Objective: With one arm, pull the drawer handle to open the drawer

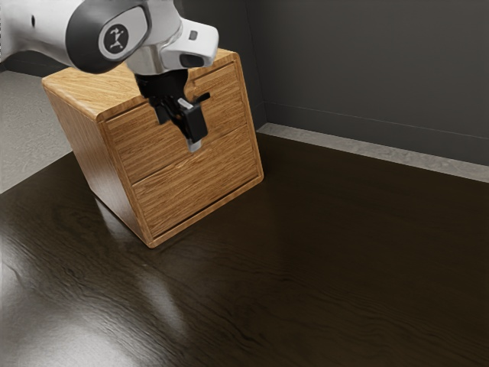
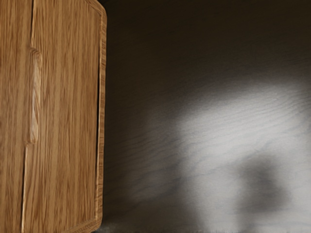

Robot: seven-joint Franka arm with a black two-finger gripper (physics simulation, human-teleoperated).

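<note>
A wooden cabinet [image 1: 114, 88] with two drawers stands on the dark table at the exterior view's upper left. My black gripper [image 1: 182, 130] hangs open just in front of the upper drawer [image 1: 145, 141], pointing down, its lower fingertip [image 1: 195, 142] near the seam above the lower drawer [image 1: 199, 183]. Nothing is between the fingers. Both drawer fronts sit flush with the cabinet. The wrist view looks down the lower drawer front [image 2: 63, 121], where a long wooden handle ridge [image 2: 35, 97] runs along its edge.
Dark glossy table [image 1: 306, 267] stretches toward the exterior view's right and front. A grey wall and pale floor strip [image 1: 382, 149] run behind it. The arm's grey and white links [image 1: 122, 34] hang over the cabinet top.
</note>
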